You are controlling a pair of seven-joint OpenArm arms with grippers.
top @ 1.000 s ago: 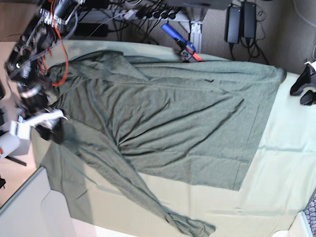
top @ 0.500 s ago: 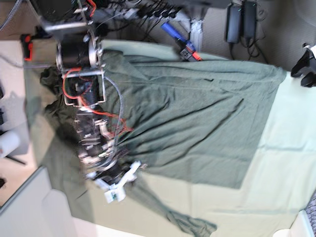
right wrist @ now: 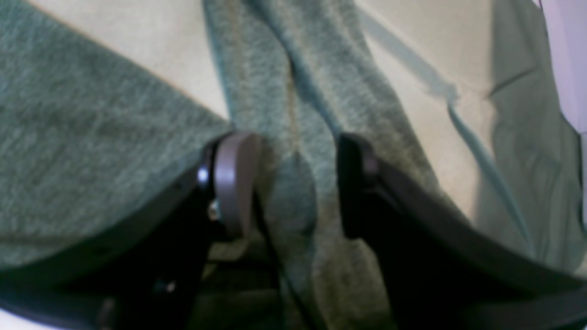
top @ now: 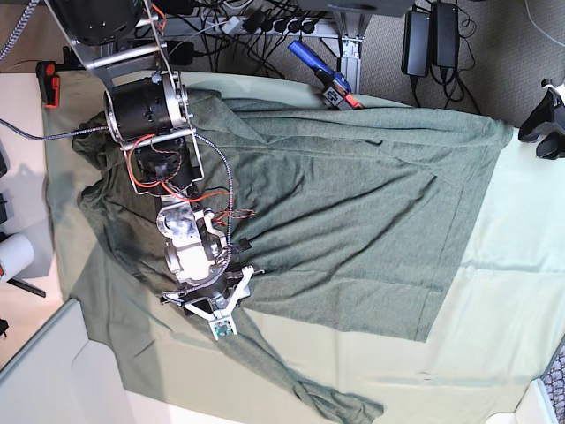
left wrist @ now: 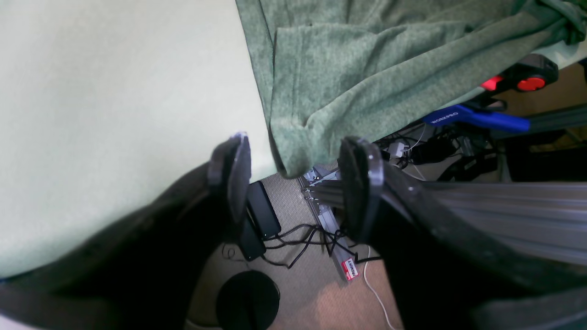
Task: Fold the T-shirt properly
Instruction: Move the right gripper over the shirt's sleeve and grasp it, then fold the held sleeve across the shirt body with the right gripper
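Observation:
The T-shirt point(top: 353, 203), dark grey-green and wrinkled, lies spread over the mint table cloth point(top: 512, 291). One sleeve point(top: 291, 380) trails toward the front edge. My right gripper point(top: 218, 320) reaches down over the shirt where that sleeve starts. In the right wrist view the right gripper point(right wrist: 293, 183) is open, its fingers astride a raised ridge of shirt fabric point(right wrist: 293, 137). My left gripper point(top: 538, 131) hovers off the table's far right corner. It stands open point(left wrist: 296, 183) and holds nothing, with the shirt's hanging corner point(left wrist: 293, 151) just beyond its tips.
A blue and red clamp point(top: 313, 62) grips the table's back edge, and another clamp point(top: 48, 84) sits at back left. Power bricks point(top: 433, 40) and cables lie on the floor behind. A white object point(top: 13, 256) stands off the left edge.
My right arm has swung from the table's left edge across the shirt and come down at the sleeve near the front. The left gripper has barely shifted.

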